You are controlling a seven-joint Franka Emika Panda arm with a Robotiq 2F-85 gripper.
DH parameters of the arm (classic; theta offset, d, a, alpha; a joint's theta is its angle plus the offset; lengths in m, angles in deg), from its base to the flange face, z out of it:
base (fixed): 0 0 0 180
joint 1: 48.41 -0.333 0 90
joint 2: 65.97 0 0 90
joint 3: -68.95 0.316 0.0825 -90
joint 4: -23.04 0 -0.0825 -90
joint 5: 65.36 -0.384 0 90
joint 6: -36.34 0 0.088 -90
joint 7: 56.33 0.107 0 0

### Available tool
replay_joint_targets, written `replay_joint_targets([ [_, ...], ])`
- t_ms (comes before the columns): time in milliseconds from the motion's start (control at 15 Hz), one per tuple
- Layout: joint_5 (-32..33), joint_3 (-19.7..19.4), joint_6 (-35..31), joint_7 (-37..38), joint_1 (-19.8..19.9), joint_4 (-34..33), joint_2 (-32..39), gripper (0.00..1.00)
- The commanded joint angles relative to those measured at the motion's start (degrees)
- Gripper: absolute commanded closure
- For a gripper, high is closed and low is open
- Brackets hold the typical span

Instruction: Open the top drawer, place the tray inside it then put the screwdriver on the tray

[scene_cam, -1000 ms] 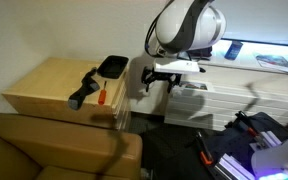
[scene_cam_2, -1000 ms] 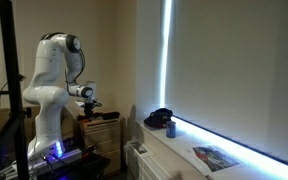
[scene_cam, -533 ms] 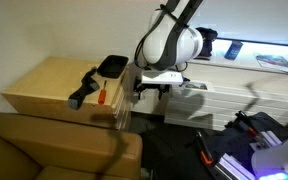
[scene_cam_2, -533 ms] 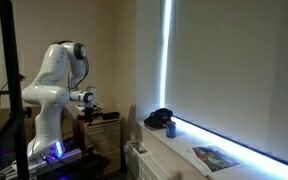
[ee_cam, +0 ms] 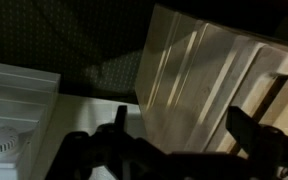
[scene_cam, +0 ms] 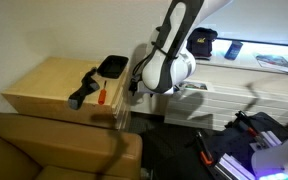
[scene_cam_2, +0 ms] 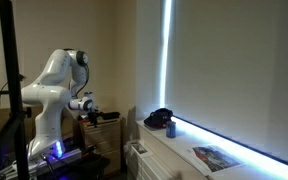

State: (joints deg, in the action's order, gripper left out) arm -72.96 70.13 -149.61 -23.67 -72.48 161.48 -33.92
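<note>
- Two fingers (ee_cam: pixel 244 127) of the end effector (ee_cam: pixel 179 118) stand wide apart, holding nothing, close to the cabinet (scene_cam: pixel 44 85).
- Tray (scene_cam: pixel 112 66) sits on the cabinet top, near a corner.
- Screwdriver (scene_cam: pixel 98 96) lies nearby, beside a black tool (scene_cam: pixel 82 88).

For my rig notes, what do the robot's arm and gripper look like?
The arm is white, made of rounded, bulbous segments with dark joints. A thin dark cable seems to loop alongside its wrist end. The gripper is black with two fingers. No markings are legible.
</note>
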Motion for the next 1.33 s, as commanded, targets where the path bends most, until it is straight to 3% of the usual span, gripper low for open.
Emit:
replay_joint_targets([
  [0, -5.0, 2.1, -5.9, -3.1, -0.3, -6.4, 7.9, 0.0],
  [200, -8.2, 6.0, -5.2, -3.3, 2.6, -11.9, 12.0, 0.0],
  [267, -9.3, 4.0, -5.7, -4.4, 0.0, -8.0, 9.2, 0.0],
  [467, -10.6, 4.5, -5.7, -5.1, 0.1, -9.3, 10.3, 0.0],
  [867, -9.2, 11.6, -12.9, -6.4, 5.8, -12.0, 14.4, 0.0],
  [1267, -8.6, 15.8, -11.4, -5.7, 11.4, -15.8, 20.1, 0.0],
])
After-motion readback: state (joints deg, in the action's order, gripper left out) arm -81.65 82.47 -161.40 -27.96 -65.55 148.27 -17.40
